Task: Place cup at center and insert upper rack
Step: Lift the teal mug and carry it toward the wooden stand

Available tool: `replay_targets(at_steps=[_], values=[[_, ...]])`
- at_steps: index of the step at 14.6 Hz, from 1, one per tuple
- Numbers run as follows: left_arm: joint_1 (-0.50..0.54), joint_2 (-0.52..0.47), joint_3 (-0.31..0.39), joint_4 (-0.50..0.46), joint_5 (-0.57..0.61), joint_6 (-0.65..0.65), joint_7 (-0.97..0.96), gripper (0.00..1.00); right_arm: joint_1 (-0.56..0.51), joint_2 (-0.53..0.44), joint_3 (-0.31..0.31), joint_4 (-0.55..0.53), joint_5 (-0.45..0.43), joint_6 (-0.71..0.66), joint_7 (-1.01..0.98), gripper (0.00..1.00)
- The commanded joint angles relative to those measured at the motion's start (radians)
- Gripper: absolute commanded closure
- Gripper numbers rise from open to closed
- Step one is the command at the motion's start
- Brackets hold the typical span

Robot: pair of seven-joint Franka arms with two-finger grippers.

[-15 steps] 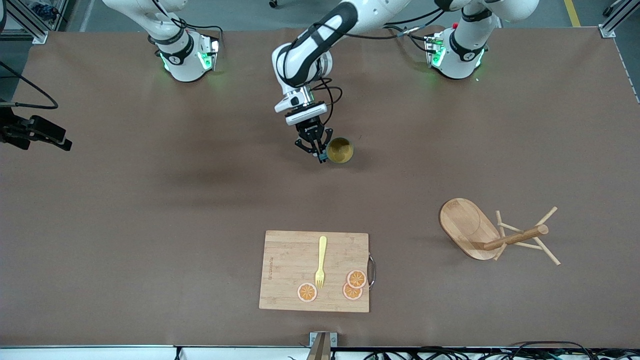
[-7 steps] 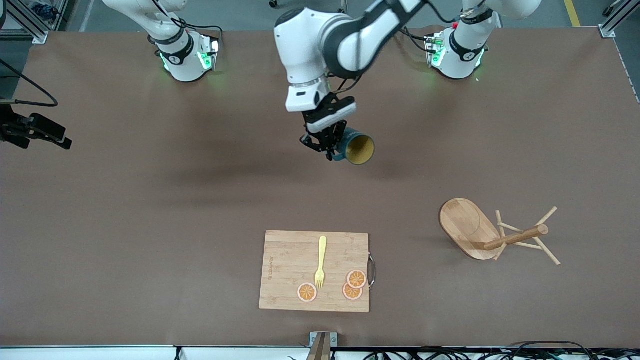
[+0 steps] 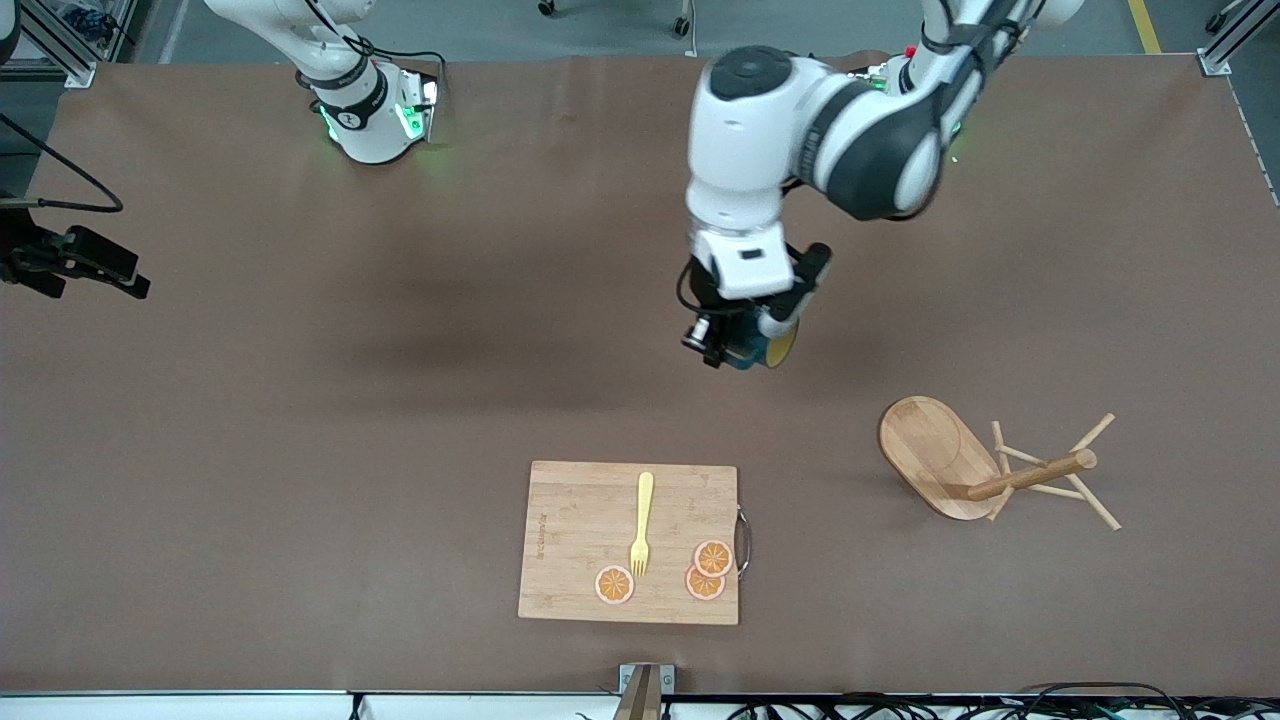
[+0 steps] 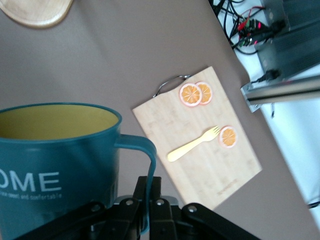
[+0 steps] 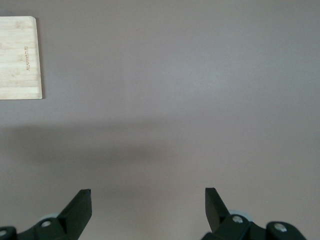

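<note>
The scene is lit evenly and brightly from overhead. Soft, blurred shadows of the arms are cast on the brown table [image 3: 300,420], darkest as a broad band farther from the front camera than the cutting board [image 3: 580,520]. No strong glare is seen on the table. In the left wrist view the cup [image 4: 55,165] is rendered slightly soft. The rack [image 3: 985,465] is sharply resolved.

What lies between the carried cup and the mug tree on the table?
Only bare tabletop, as the front view shows. The left claw holds the cup above it; the upper rack stands upright.
</note>
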Motion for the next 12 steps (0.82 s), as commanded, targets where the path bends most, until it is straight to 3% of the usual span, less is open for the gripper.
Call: replay_targets(at_steps=[1,3,7,12], values=[[0.091,-0.047,-0.009,-0.029,-0.157,0.079,0.002,1.00,0.005,-0.035,-0.001,-0.034,-0.013,0.001,-0.008,0.00],[0.159,-0.061,-0.009,-0.029,-0.275,0.124,0.043,1.00,0.007,-0.037,-0.001,-0.034,-0.013,-0.005,-0.006,0.00],[0.298,-0.101,-0.009,-0.071,-0.622,0.123,0.317,1.00,0.022,-0.038,-0.001,-0.034,-0.013,-0.003,0.003,0.00],[0.455,-0.094,-0.009,-0.110,-0.911,0.114,0.552,1.00,0.028,-0.037,-0.001,-0.034,-0.013,-0.003,0.005,0.00]])
